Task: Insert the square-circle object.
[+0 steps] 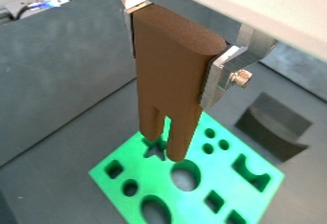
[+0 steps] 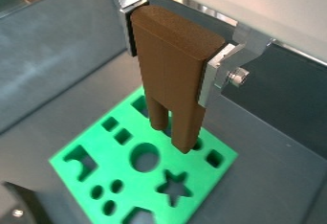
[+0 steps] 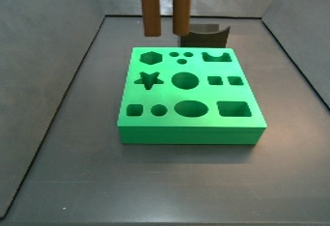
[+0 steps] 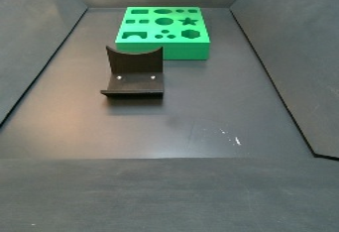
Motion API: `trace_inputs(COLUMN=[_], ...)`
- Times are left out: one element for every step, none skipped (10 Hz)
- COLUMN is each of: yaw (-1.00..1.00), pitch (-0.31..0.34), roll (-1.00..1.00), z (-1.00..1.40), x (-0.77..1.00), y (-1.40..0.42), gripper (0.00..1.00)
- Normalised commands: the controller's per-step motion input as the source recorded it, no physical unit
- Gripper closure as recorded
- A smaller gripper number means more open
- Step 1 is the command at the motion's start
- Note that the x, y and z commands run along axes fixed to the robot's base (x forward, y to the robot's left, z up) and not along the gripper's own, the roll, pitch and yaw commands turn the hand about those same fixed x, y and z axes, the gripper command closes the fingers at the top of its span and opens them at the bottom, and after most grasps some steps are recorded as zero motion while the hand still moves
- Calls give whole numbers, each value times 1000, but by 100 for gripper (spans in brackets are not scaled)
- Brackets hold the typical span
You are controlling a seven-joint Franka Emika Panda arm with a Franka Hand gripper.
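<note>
My gripper [image 1: 175,51] is shut on the square-circle object [image 1: 166,84], a tall brown block ending in two long pegs. The silver fingers [image 2: 215,75] clamp the block's upper sides in both wrist views. The piece hangs upright, pegs down, above the green board [image 1: 274,185] with shaped holes. In a side view the two pegs [image 3: 151,8] hang over the board's far edge [image 3: 194,133], their tips clear of its top. The gripper body is out of both side views. Which holes lie under the peg tips I cannot tell.
The dark fixture [image 4: 133,72] stands on the floor beside the green board [image 4: 185,50]; it also shows in a side view [image 3: 206,32] and in a wrist view [image 1: 274,123]. Grey walls enclose the dark floor.
</note>
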Motion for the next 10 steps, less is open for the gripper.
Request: trace_inputs(yaw=[91, 94, 151, 183, 209, 0, -20, -200, -123, -126], pitch=[-93, -71, -77, -47, 0, -24, -30, 0, 0, 16], roll=[180, 183, 197, 203, 113, 66, 117, 44, 13, 56], z=[-957, -986, -960, -994, -1000, -1000, -840, -491, -437, -417], x=[-329, -277, -143, -186, -186, -86, 0, 123, 226, 291], y=[-969, -969, -931, -891, -677, -169, -43, 0, 74, 91], gripper=[100, 100, 100, 100, 100, 100, 100, 100, 100, 100])
